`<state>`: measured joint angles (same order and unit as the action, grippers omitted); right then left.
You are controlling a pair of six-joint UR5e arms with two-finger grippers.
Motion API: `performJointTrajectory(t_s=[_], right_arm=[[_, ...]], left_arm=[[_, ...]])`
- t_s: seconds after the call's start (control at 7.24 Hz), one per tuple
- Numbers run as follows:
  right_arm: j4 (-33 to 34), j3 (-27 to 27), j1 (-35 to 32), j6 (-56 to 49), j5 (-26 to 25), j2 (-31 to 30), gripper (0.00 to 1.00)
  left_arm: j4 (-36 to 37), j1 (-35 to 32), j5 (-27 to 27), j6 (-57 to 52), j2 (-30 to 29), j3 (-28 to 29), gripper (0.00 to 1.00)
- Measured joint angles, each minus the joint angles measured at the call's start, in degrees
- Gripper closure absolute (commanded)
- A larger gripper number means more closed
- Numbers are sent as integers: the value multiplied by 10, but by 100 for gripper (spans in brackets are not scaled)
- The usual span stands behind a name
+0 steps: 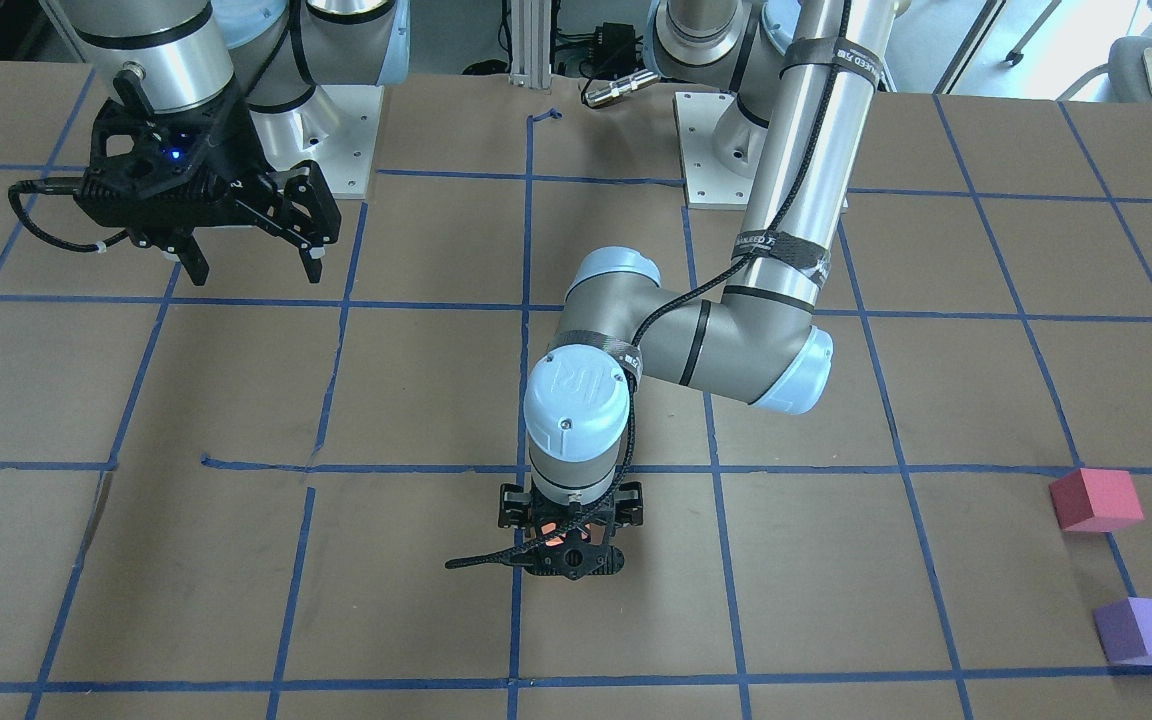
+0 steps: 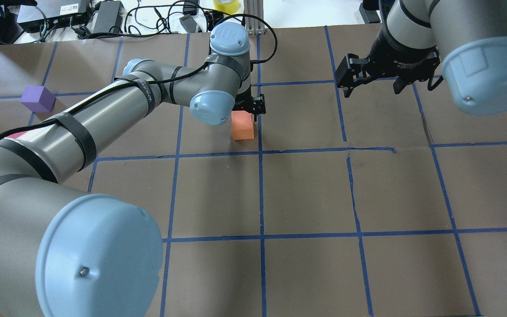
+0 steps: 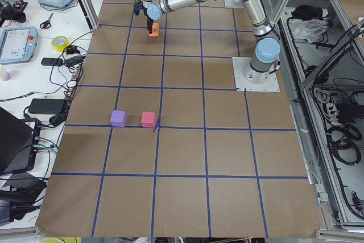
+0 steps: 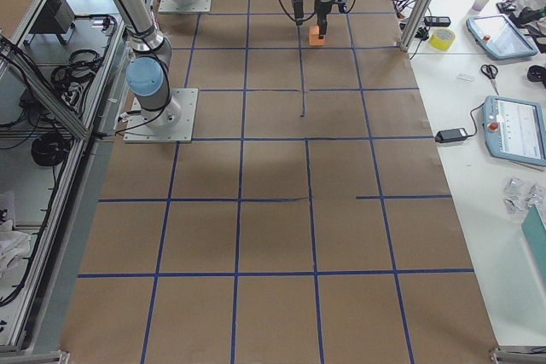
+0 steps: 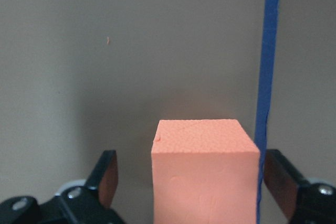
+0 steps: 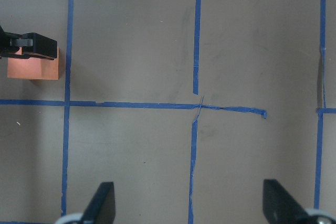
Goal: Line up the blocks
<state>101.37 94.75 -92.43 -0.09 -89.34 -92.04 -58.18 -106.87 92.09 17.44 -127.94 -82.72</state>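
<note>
Three blocks lie on the counter (image 2: 306, 193). We see orange block (image 2: 242, 125) betw. left gripper (image 5: 186, 177) fingers (image 5: 107, 177), spread, not clamping. Right gripper (image 1: 254, 268) fingers apart. Pinkish-red block (image 1: 1096, 498) & purple block (image 1: 1148, 630) well apart from it.

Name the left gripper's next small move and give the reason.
Probably close on the orange block. The left gripper straddles it, fingers open with a gap on each side. The pinkish-red block and purple block sit side by side far off, so the orange one likely must be carried to them.
</note>
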Motion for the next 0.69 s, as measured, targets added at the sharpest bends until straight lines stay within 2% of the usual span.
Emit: performJointTrajectory(t_s=[0.28,0.41,0.55,0.69], right_arm=[[-31,0,3,-16,-8,-8,0],[-63,0,7,-18,-11,-15,0],[-92,1,15,-20,-12,-20,0],[-106,1,21,-25,-12,-23,0]], left_arm=[[-1,0,-13,0,0,-3,26],[-1,0,-14,-3,0,-3,50],[-1,0,-14,-5,0,-4,69],[-1,0,-14,-3,0,-4,75]])
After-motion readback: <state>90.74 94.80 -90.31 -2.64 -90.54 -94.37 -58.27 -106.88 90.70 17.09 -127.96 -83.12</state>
